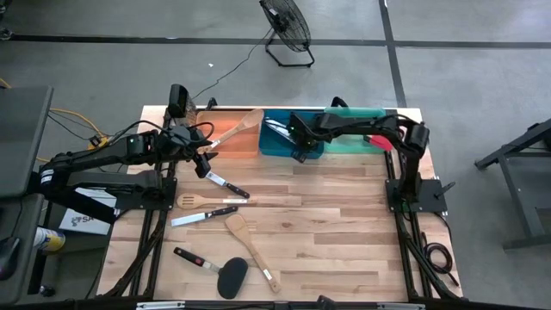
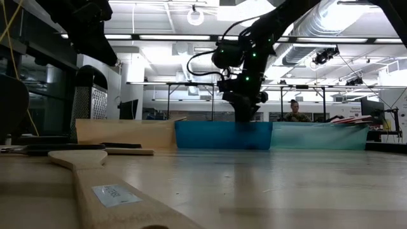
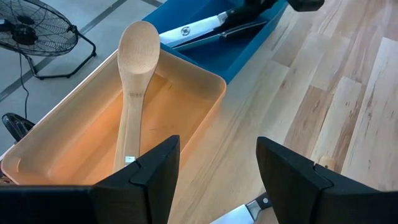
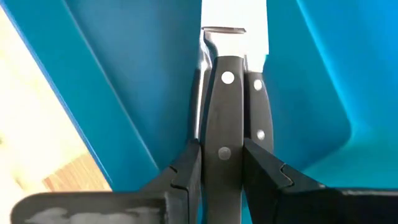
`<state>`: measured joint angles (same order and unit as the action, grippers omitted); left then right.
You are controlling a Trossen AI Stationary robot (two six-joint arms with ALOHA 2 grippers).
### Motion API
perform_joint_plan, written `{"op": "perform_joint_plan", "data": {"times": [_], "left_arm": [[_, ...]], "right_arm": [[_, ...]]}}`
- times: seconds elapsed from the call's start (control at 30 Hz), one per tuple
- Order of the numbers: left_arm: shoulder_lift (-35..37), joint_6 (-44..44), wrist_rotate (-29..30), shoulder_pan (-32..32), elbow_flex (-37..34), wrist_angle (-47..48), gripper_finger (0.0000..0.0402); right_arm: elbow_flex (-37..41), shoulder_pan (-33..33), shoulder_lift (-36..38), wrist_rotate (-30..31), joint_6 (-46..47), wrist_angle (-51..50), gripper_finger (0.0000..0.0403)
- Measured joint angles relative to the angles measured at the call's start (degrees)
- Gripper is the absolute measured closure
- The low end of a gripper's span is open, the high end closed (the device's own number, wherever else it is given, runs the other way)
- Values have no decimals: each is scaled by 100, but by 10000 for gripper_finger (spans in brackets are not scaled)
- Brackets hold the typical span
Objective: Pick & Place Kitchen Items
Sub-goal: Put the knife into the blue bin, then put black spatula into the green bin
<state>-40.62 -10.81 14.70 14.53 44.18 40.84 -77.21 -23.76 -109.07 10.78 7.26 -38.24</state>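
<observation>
A pale wooden spoon (image 3: 134, 87) leans in the orange bin (image 3: 205, 106), bowl propped over its far rim, while black-handled knives (image 4: 227, 106) lie in the blue bin (image 4: 124, 93), one pinched at the handle by the right gripper (image 4: 221, 163). On the worktop (image 1: 344, 224) lie a knife (image 1: 225, 185), a wooden fork (image 1: 196, 201), a second knife (image 1: 203, 214), a wooden spatula (image 1: 250, 245) and a black-headed turner (image 1: 232, 277).
</observation>
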Motion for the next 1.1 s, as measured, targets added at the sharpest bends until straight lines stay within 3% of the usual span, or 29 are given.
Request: {"op": "perform_joint_plan", "data": {"times": [0.2,0.77,0.97,1.1], "left_arm": [[0,0,0,1,0,0,194],[-2,0,-2,1,0,61,194],[-2,0,-2,1,0,120,194],[-1,0,-2,0,0,122,194]], "right_arm": [[0,-155,-125,-311,30,-51,323],[-7,-338,-119,-358,24,-42,322],[-7,-338,-114,-348,82,-24,232],[-7,-338,-110,-347,167,0,194]]}}
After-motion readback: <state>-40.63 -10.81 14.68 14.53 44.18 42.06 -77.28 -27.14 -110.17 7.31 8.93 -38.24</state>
